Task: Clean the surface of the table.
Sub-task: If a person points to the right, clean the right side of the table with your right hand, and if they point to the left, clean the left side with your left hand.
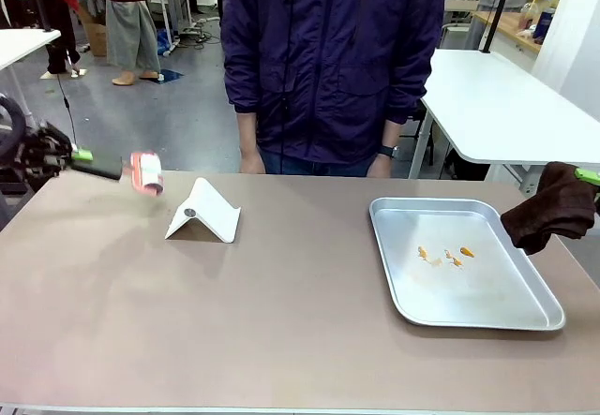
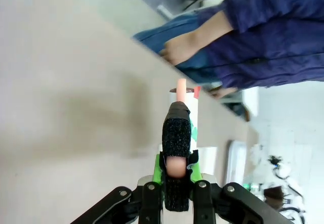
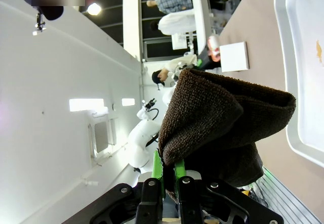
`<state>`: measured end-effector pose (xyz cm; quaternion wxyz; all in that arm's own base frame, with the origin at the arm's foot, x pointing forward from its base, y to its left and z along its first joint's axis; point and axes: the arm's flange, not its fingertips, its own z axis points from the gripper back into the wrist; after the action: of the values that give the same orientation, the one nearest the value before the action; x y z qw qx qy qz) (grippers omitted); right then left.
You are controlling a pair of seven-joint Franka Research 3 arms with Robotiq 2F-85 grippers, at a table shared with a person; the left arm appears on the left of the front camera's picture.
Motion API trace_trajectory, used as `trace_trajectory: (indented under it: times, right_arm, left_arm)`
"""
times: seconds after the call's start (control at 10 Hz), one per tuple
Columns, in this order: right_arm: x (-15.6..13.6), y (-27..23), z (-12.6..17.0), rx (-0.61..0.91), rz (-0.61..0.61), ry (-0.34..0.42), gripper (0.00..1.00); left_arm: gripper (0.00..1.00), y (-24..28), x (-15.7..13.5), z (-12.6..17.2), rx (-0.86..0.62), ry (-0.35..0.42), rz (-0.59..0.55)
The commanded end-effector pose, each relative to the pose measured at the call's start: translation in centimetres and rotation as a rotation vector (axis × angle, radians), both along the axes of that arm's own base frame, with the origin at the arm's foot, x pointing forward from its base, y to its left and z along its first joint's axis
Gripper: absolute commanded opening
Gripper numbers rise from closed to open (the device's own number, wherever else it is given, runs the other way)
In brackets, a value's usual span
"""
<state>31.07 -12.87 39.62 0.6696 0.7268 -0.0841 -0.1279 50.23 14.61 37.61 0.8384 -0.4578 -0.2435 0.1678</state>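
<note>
The brownish-taupe table stretches in front of me. At its left edge my left gripper is shut on the black handle of a lint roller, whose pink and white head hangs just above the top. In the left wrist view the lint roller points away from my left gripper, over the table. Beyond the table's right edge my right gripper is shut on a dark brown cloth. That cloth bunches over my right gripper in the right wrist view.
A silver metal tray lies on the right half of the table with a few orange crumbs in it. A white folded stand sits left of centre. A person in a purple jacket stands at the far edge, hands hanging down.
</note>
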Motion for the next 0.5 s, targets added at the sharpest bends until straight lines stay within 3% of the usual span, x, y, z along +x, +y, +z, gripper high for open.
trace_trajectory:
  times: [0.0,0.1,0.4]
  right_arm:
    - [-0.1,0.1,0.6,0.002,0.001,-0.001,0.0]
    - [-0.1,0.1,0.6,0.002,0.001,-0.001,0.0]
    - [-0.1,0.1,0.6,0.002,0.001,-0.001,0.0]
  left_arm:
    - [0.22,0.0,-4.3,3.8,-0.116,-0.18,-0.004]
    - [0.22,0.2,-6.1,5.5,-0.141,-0.186,-0.029]
    - [0.22,1.1,-13.9,8.7,-0.195,-0.076,-0.175]
